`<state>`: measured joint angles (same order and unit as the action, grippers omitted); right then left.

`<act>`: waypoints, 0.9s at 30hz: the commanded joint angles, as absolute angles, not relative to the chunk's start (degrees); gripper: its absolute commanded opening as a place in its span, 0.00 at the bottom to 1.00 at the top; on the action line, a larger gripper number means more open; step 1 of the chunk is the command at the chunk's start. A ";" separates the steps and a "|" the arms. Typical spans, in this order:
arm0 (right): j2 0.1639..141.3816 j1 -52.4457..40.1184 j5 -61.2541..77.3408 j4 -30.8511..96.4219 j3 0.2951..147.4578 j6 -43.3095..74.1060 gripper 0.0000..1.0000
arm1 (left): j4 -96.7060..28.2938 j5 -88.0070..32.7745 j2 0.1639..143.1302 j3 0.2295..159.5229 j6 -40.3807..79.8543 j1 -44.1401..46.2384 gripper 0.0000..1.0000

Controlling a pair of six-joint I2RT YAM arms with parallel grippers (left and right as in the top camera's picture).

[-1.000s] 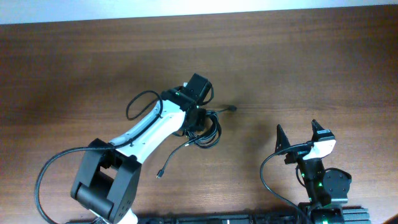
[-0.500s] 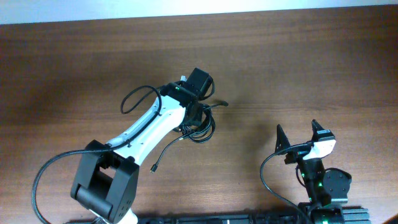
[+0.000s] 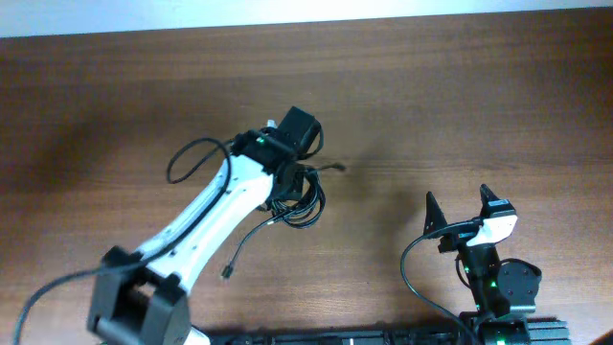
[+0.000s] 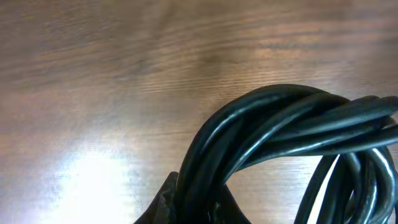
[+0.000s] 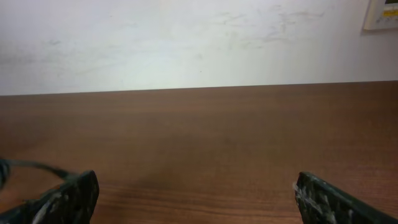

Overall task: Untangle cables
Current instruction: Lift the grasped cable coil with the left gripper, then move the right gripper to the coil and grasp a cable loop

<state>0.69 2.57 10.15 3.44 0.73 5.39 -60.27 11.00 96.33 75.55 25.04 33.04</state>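
Note:
The cables are a small knotted coil of thin black cords at the table's middle, with one plug end trailing toward the front left and another pointing right. My left gripper is shut on the coil. In the left wrist view several cable strands run bunched between its fingertips and loop out to the right, held above the wood. My right gripper is open and empty at the front right, well apart from the cables; its fingers frame bare table.
The brown wooden table runs to a white wall at the back. The left arm's own thicker black wire loops to its left. The right arm's base stands at the front right edge.
My left gripper has moved left and slightly back, carrying the cable coil with it; the trailing plug end dragged left. The right arm has not moved.

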 commanded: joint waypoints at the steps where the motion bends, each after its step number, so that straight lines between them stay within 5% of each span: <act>1: 0.40 2.26 10.26 2.76 0.32 5.45 0.99 | -60.03 11.68 92.75 76.99 35.79 33.23 0.00; 6: 0.43 2.26 23.44 2.76 0.32 13.85 0.99 | -58.87 11.66 92.77 76.97 48.75 33.23 0.00; 12: 0.43 2.26 42.52 2.83 0.32 57.47 0.99 | -57.69 13.91 92.79 76.97 52.03 33.23 0.00; 27: 2.48 2.33 41.15 1.34 1.87 63.05 0.99 | -54.92 13.58 90.67 76.99 35.14 32.16 0.00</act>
<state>0.89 2.57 41.25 0.84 0.71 62.81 -56.38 14.00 93.56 75.68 42.33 32.97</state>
